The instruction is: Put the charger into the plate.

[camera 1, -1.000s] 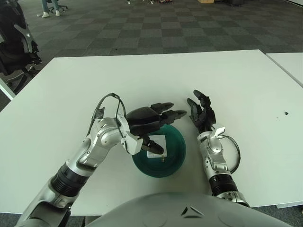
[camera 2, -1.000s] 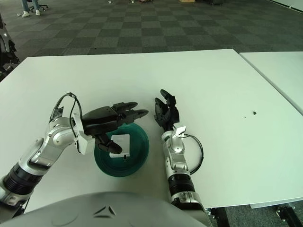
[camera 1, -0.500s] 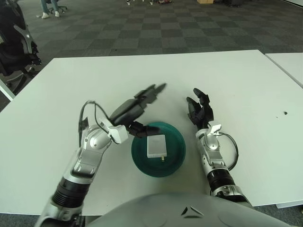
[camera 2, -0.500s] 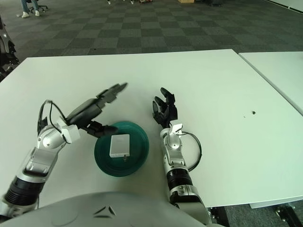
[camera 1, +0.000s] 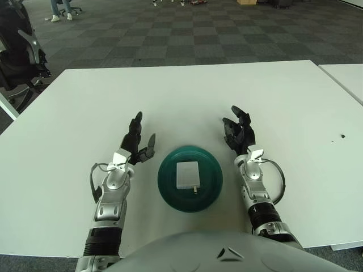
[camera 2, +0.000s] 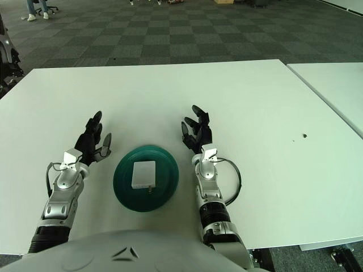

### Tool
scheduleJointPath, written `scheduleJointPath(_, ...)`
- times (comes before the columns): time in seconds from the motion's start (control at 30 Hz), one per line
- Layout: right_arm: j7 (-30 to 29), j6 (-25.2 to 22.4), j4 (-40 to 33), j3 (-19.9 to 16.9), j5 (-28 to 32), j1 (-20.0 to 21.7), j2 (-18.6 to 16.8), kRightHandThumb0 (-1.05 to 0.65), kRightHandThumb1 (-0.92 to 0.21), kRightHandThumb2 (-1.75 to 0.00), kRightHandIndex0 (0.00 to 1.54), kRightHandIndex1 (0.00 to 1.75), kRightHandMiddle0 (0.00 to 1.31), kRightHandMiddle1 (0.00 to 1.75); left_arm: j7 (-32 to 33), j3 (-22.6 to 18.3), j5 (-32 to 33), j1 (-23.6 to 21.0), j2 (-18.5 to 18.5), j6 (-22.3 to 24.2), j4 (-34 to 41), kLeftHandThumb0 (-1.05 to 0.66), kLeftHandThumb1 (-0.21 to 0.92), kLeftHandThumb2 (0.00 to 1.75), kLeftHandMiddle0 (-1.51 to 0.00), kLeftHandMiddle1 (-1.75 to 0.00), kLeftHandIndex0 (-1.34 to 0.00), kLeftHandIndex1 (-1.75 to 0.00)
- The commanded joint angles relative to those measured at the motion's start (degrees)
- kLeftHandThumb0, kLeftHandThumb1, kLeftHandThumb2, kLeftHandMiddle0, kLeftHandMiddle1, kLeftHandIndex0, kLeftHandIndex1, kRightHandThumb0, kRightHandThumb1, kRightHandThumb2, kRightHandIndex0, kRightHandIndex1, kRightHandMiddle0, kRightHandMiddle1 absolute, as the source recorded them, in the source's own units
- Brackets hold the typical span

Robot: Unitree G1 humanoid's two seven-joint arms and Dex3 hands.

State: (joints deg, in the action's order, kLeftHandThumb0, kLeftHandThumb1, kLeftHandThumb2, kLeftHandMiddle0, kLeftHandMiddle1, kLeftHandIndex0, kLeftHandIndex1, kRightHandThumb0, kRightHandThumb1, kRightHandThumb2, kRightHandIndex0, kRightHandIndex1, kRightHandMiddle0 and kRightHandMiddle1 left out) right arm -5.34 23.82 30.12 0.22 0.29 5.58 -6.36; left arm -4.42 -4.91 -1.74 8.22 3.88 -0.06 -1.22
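A white rectangular charger (camera 1: 186, 175) lies flat in the middle of the dark green plate (camera 1: 209, 188) on the white table, near its front edge. My left hand (camera 1: 136, 141) is to the left of the plate, fingers spread and empty, clear of the plate. My right hand (camera 1: 239, 134) stands to the right of the plate, fingers spread upward and empty. The same scene shows in the right eye view, with the charger (camera 2: 143, 173) in the plate (camera 2: 167, 182).
The white table (camera 1: 187, 96) stretches far back and to both sides. A second white table (camera 1: 347, 76) stands at the right, apart from it. A small dark speck (camera 1: 342, 136) lies at the far right. A black chair (camera 1: 20, 54) stands at the far left.
My left hand has let go of the charger, which now lies in the plate, and has drawn back left from over the plate. The right hand has barely moved.
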Motion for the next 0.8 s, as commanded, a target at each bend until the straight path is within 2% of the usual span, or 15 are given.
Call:
scheduleJointPath(0.0, 0.6, -4.0, 4.7, 0.9, -1.6, -9.0, 1.0, -0.59, -0.89, -0.55, 0.17, 0.69, 0.00, 0.68, 0.8, -1.3, 2.2, 0.0, -0.9, 0.6, -1.8, -0.94, 0.92, 0.99, -0.16, -0.03, 0.00, -0.47)
scheduleJointPath(0.23, 1.2, -4.6, -0.7, 2.5, -3.6, -12.0, 2.2, -0.66, -0.92, -0.70, 0.20, 0.47, 0.00, 0.69, 1.2, -1.4, 3.5, 5.7, -3.0, -8.2, -2.9, -0.91, 0.92, 0.99, -0.15, -0.02, 0.00, -0.52)
scheduleJointPath(0.27, 1.5, -5.0, -1.5, 2.6, -3.5, -12.3, 2.3, -0.68, -0.92, -0.74, 0.20, 0.38, 0.00, 0.68, 1.6, -1.4, 3.5, 6.1, -3.4, -9.3, -3.1, -0.90, 0.92, 0.99, -0.15, -0.01, 0.00, -0.53)
scheduleJointPath(0.4, 2.6, -6.4, -4.0, 2.7, -3.0, -13.3, 2.7, -0.70, -0.92, -0.81, 0.23, 0.21, 0.00, 0.64, 2.6, -1.5, 3.4, 7.9, -4.7, -11.8, -3.4, -0.89, 0.92, 0.98, -0.16, -0.01, 0.00, -0.54)
scheduleJointPath(0.77, 7.4, -7.9, -8.5, 1.5, 0.0, -16.2, 4.0, -0.74, -0.92, -0.89, 0.19, 0.07, 0.00, 0.58, 2.9, -0.4, 4.7, 11.8, -7.8, -17.5, -5.7, -0.89, 0.92, 0.99, -0.18, -0.02, 0.00, -0.52)
